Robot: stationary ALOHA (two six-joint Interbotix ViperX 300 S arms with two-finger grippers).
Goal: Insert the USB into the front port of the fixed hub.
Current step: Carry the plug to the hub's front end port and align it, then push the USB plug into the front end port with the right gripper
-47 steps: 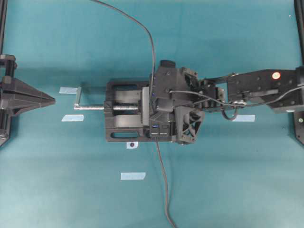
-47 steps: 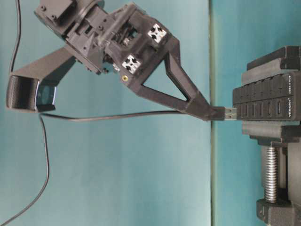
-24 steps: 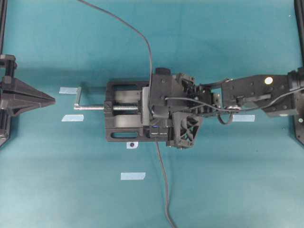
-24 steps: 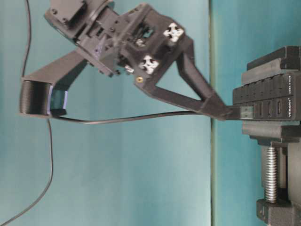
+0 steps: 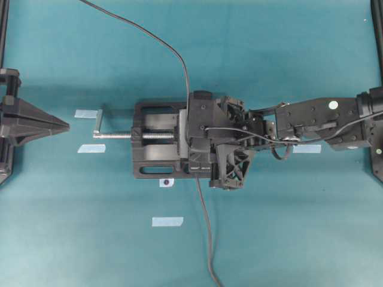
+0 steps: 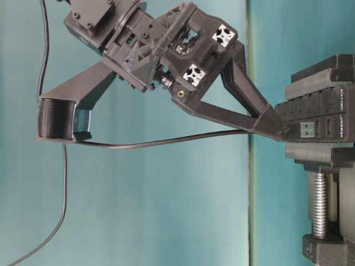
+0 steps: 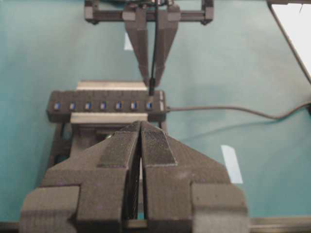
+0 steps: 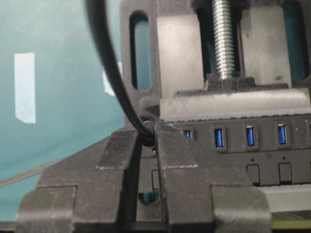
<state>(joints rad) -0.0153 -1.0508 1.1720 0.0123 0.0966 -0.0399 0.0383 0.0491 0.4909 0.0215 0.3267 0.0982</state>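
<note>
Right fingers (image 6: pixel 280 128) clamped on the USB (image 8: pixel 147 132), tip at the hub (image 6: pixel 321 119) end port, plug axis in line; left fingers (image 7: pixel 141 145) closed, well back.

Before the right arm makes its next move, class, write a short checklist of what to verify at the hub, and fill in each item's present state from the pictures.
1. Right gripper shut on the USB: ok.
2. Gripper tips at the end port of the fixed hub: ok.
3. Plug fully seated: cannot tell, fingers hide it.
4. Hub clamped in the vise: ok.
5. Cable slack, not snagged: ok.
6. Left gripper shut, well back from the hub: ok.
</note>
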